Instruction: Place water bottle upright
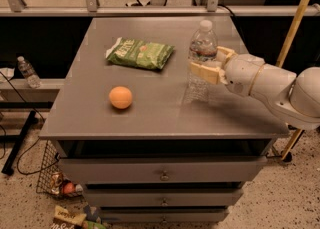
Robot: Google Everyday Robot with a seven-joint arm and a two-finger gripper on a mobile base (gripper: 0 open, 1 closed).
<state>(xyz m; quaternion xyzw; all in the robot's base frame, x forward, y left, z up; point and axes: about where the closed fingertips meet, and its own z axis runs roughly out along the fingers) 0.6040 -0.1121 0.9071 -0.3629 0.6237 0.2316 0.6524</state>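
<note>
The water bottle (201, 48) is clear ribbed plastic with a white cap. It stands upright on the right half of the grey cabinet top (150, 108), and its base looks to be touching the surface. My gripper (213, 63) reaches in from the right and is shut on the bottle's middle. One tan finger (204, 71) crosses its front and the other (226, 53) is behind it. The white arm (270, 85) extends off to the right.
An orange ball (121, 97) lies left of centre. A green snack bag (140, 53) lies at the back middle. A small clear bottle (27, 72) stands on a low shelf at the left. A wooden pole (295, 23) leans at the right. A wire basket (55, 178) sits on the floor.
</note>
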